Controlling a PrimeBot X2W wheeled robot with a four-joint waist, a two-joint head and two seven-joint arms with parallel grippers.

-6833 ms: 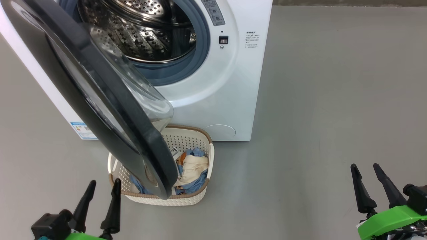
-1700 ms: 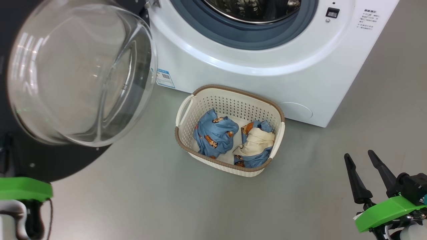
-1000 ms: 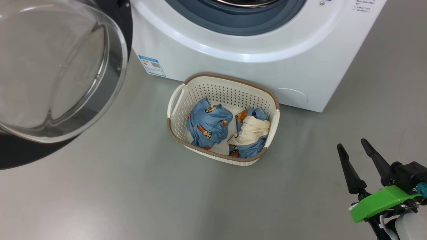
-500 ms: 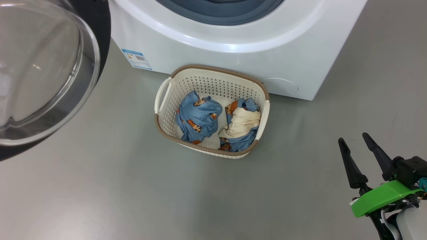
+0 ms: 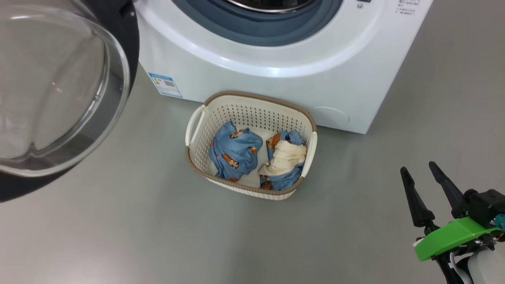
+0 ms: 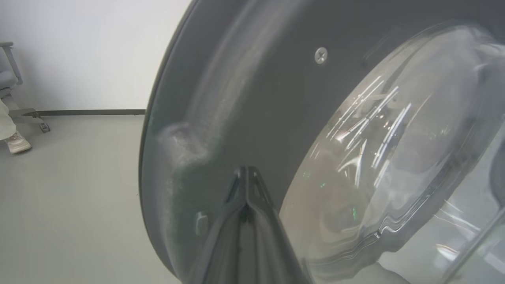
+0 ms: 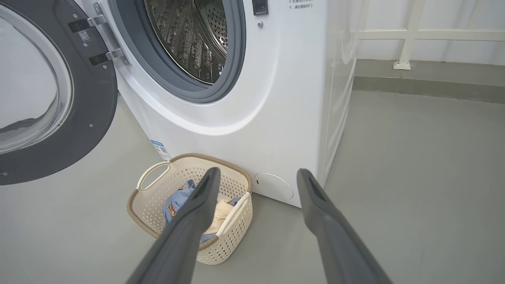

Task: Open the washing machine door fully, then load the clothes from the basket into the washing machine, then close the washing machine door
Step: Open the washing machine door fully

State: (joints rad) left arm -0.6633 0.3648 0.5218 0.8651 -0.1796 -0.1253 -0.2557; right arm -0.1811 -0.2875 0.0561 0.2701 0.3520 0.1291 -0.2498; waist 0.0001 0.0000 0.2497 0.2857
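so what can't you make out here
- Head view: the drum is cut off by the top edge.
- Head view: the blue label is too small to read.
- Right wrist view: a finger of the right gripper covers part of the clothes.
- Left wrist view: unclear whether the left gripper touches the washing machine door.

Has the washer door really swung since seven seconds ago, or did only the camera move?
Yes. The washing machine door has swung further open, leftward: it then covered part of the basket, and now hangs clear to its left.

The washing machine door [image 5: 59, 90] is cut off at left; the blue label [image 5: 165, 84] is unreadable.
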